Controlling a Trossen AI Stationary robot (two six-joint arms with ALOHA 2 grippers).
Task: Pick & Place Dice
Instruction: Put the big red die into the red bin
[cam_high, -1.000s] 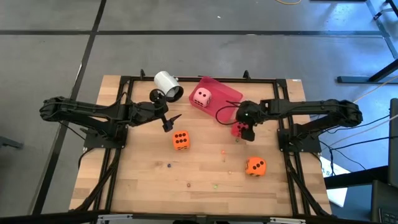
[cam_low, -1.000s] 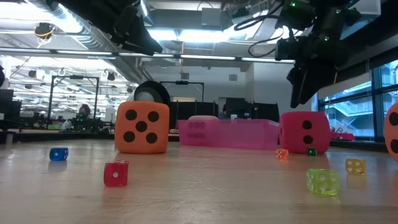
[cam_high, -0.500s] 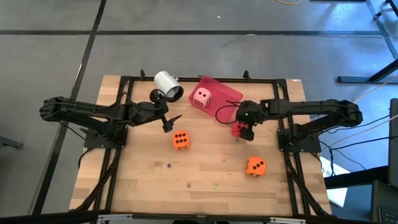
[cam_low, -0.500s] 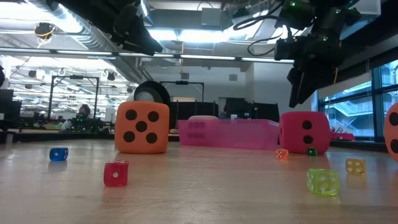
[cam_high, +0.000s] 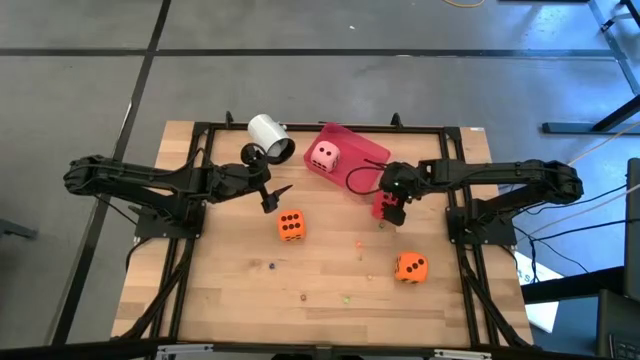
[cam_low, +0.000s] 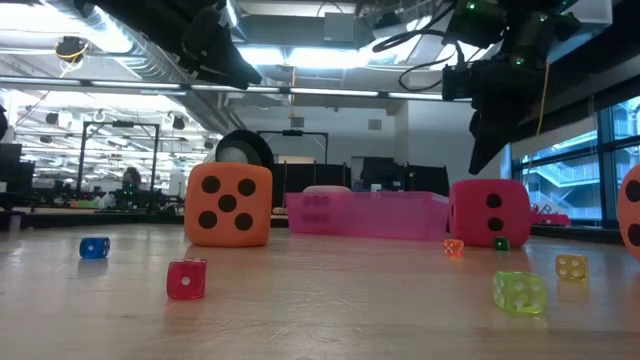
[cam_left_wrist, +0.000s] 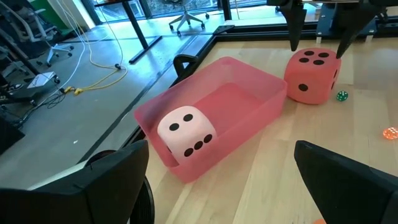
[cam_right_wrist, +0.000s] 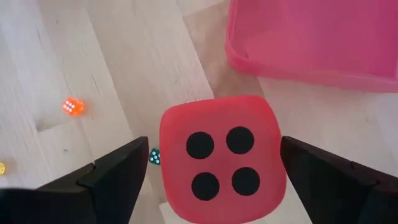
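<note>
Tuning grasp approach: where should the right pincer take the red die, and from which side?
From straight above, on two opposite side faces. The red die sits flat on the table, four-pip face up, with the open right pincer still hovering above it. The pink tray stands close by, so a side approach looks tight.

The wooden table (cam_high: 230, 300) bears a pink tray (cam_high: 362, 152) at twelve o'clock, a tipped white cup (cam_high: 268, 133) at eleven, a red die (cam_high: 381, 208), two orange dice (cam_high: 291, 225) (cam_high: 410, 267), and scattered tiny dice.
</note>
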